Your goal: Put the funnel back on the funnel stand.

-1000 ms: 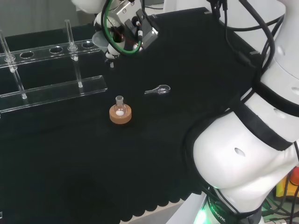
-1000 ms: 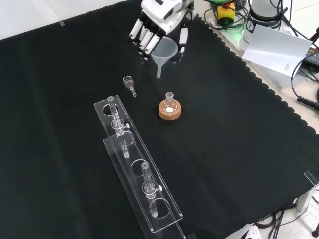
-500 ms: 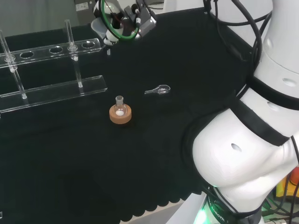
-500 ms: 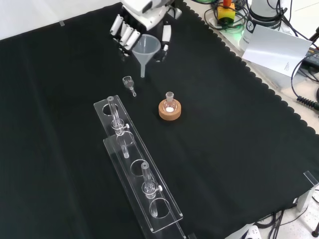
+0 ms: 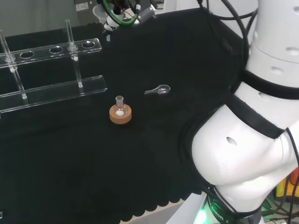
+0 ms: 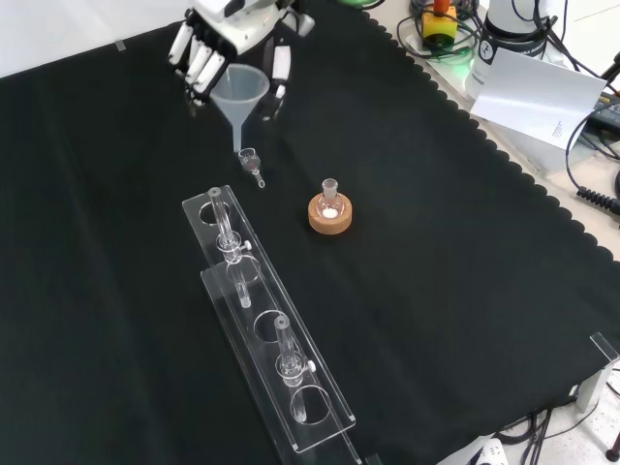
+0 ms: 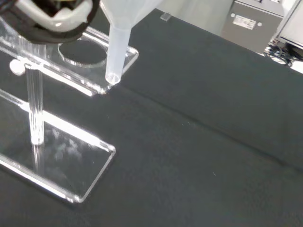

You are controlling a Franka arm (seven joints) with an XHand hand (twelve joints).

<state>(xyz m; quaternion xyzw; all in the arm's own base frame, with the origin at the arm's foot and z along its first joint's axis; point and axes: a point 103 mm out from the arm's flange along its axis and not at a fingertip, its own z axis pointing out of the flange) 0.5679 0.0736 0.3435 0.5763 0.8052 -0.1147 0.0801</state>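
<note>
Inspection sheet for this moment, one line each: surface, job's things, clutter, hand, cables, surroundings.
Surface: black cloth over the bench, scalloped edge at the front view's right.
Job's things: clear funnel held upright above the cloth, spout down, short of the end hole of the clear funnel stand; in the wrist view its spout tip sits beside the stand's top plate, not in a hole.
Clutter: small flask on a cork ring; small clear glass piece lying between flask and hand.
Hand: hand curled round the funnel's rim.
Cables: black cables off the cloth at the front view's right; cables along the arm in the head view.
Surroundings: white sheet and gear beyond the cloth's edge.
</note>
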